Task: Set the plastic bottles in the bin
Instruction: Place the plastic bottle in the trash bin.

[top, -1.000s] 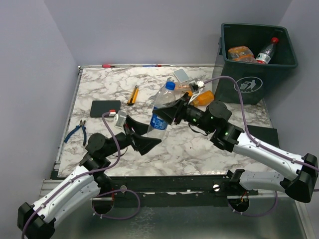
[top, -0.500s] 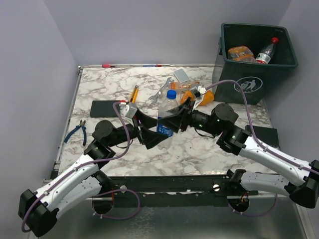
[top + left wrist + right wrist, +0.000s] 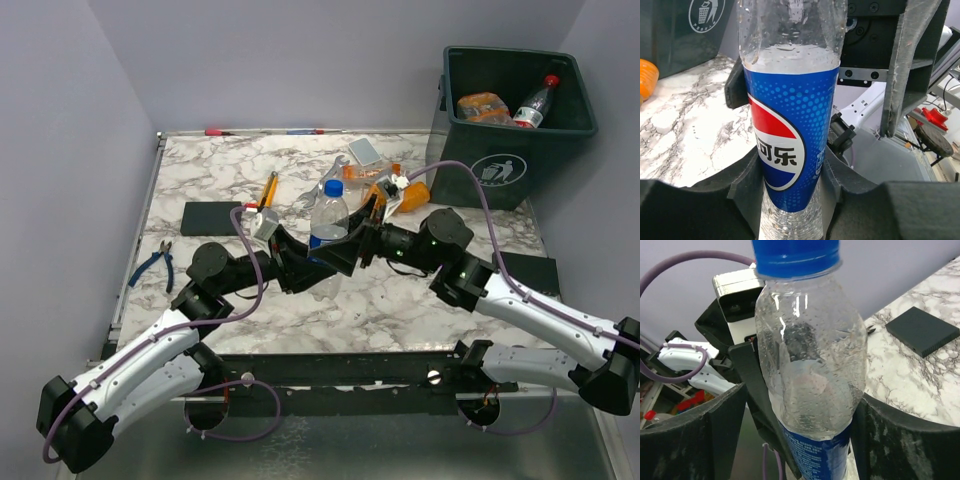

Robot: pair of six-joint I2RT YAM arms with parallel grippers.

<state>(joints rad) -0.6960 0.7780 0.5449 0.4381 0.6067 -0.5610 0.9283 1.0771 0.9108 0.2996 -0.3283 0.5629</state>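
Closing since a second ago, left pincer [image 3: 793, 196] now grips the plastic bottle [image 3: 790, 125], right pincer [image 3: 801, 426] open around it.

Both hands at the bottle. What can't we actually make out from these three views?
- Top view: whether the right hand touches the blue-label bottle; that hand's own front finger covers the bottle there.
- Left wrist view: bottle cap cut off by the top edge, base by the bottom edge.
- Right wrist view: bottle base cut off by the bottom edge.
- Top view: bin floor hidden behind its near wall.
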